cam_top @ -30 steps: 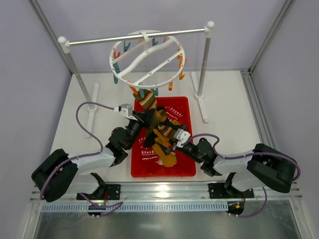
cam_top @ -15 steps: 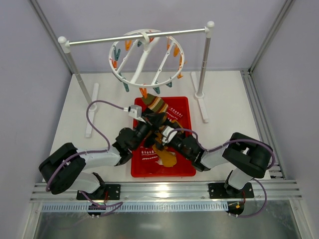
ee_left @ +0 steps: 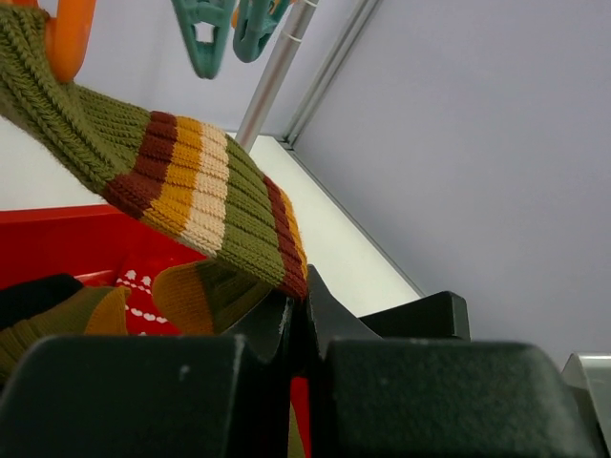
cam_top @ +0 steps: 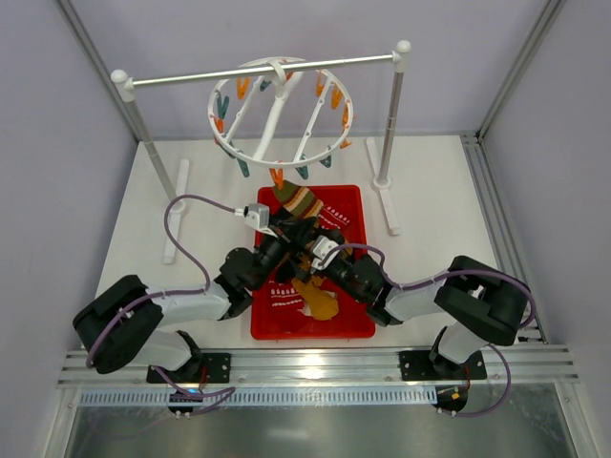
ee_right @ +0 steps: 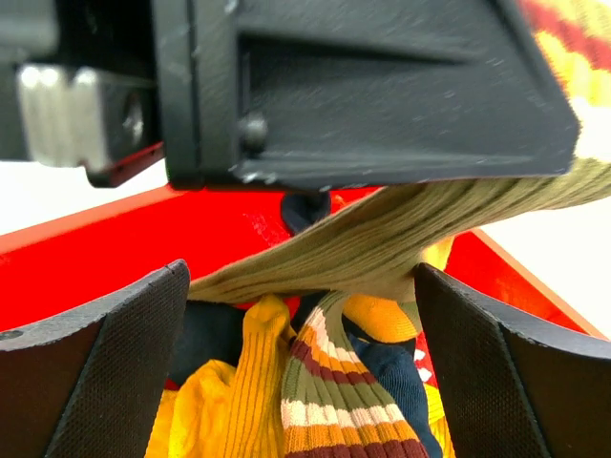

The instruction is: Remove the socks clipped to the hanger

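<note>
The white ring hanger [cam_top: 282,110] hangs from the silver bar, with orange and teal clips round its rim. One olive sock with brown, mustard and cream stripes [cam_top: 298,202] stays held by an orange clip [ee_left: 69,38] and stretches down over the tray. My left gripper [cam_top: 286,234] is shut on this sock's lower edge [ee_left: 191,181]. My right gripper [cam_top: 312,250] is open just below it, its fingers [ee_right: 95,353] either side of the taut sock [ee_right: 401,239]. Loose mustard [ee_right: 239,382], striped [ee_right: 334,401] and navy [ee_right: 401,372] socks lie in the tray.
A red tray [cam_top: 353,315] sits between the arms and holds the loose socks. The silver bar [cam_top: 258,69] on two white-capped posts spans the back. Teal clips [ee_left: 205,33] hang empty above the left gripper. The left gripper's body [ee_right: 363,86] fills the top of the right wrist view.
The hanger has swung and turned. My left gripper has moved right with the clipped sock, and my right gripper has moved left under it, close to the left gripper.
</note>
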